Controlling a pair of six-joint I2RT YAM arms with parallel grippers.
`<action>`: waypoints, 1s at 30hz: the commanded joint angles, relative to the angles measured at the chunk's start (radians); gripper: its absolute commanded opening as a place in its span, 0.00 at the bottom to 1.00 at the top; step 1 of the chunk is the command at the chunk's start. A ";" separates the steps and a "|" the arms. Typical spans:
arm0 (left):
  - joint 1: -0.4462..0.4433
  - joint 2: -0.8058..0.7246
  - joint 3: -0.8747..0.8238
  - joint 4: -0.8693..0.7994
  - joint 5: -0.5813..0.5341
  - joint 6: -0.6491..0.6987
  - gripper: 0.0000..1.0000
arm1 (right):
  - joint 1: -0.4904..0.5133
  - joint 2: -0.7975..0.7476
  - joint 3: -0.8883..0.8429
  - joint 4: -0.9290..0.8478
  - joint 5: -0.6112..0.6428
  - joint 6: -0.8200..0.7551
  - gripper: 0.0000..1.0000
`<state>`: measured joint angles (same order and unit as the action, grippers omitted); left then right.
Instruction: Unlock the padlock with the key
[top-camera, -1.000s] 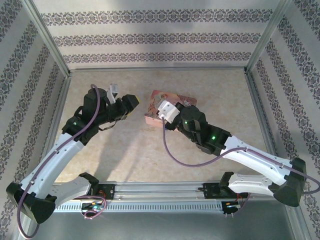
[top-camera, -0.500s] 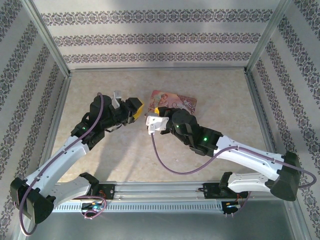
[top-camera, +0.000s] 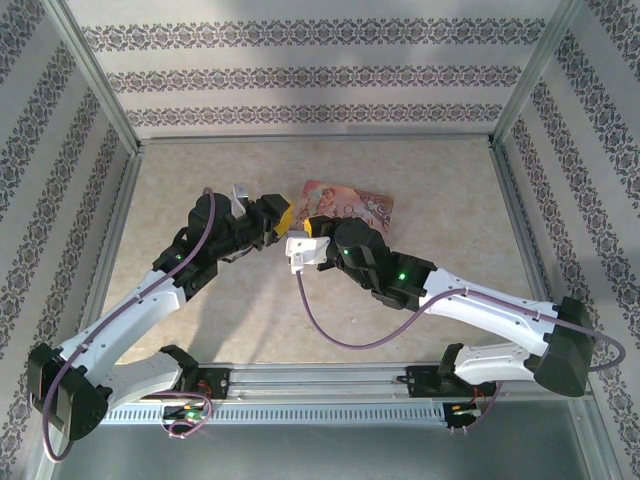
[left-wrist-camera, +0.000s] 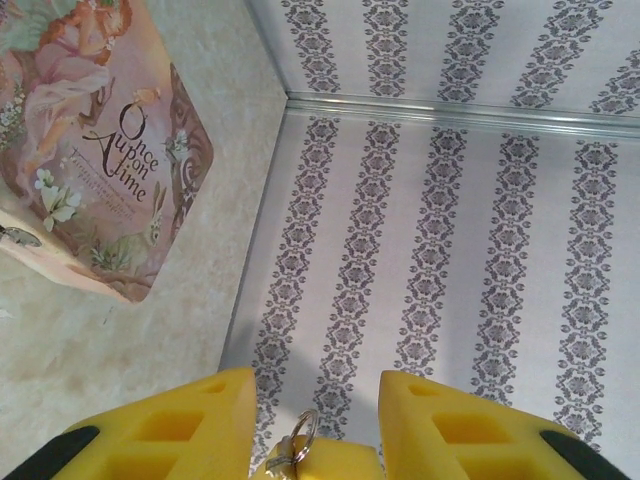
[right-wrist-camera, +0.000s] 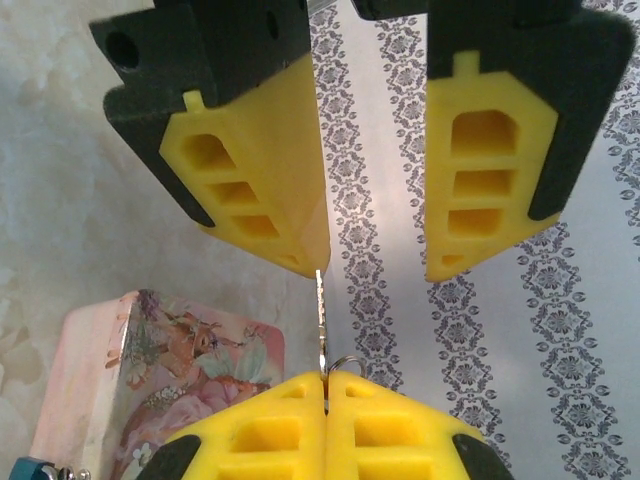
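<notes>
Key (right-wrist-camera: 321, 325), its blade upright at mid-frame of the right wrist view, is pinched at the ring end by the closed right gripper (right-wrist-camera: 326, 382); its tip just touches one inner pad of the open left gripper (right-wrist-camera: 375, 268) above. Padlock (right-wrist-camera: 28, 468) sits at lower left, against the pink box (right-wrist-camera: 170, 370) on the worktop (right-wrist-camera: 70, 200). This appears to be a regrasp: centre the blade between the left jaws before closing, and release the right only once that hold is firm.

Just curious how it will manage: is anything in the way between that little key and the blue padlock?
Nothing visible blocks the way. The right gripper pinches the key, whose blade stands between the open fingers of the left gripper, close to one pad. The padlock sits by the pink box, at its edge, off to one side, uncovered.
</notes>
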<state>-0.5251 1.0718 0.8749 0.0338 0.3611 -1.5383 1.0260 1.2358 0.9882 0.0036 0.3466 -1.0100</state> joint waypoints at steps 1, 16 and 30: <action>-0.023 0.011 -0.001 0.043 -0.017 -0.055 0.37 | 0.008 0.002 0.033 0.009 -0.027 -0.010 0.00; -0.036 0.022 -0.023 0.060 -0.037 -0.069 0.23 | -0.001 0.014 0.044 0.023 -0.051 0.008 0.00; -0.036 0.013 -0.027 0.040 -0.052 -0.058 0.00 | -0.006 0.007 0.044 0.018 -0.045 0.040 0.01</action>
<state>-0.5491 1.0977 0.8604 0.0578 0.3237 -1.5723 1.0248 1.2465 1.0016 0.0044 0.3058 -1.0065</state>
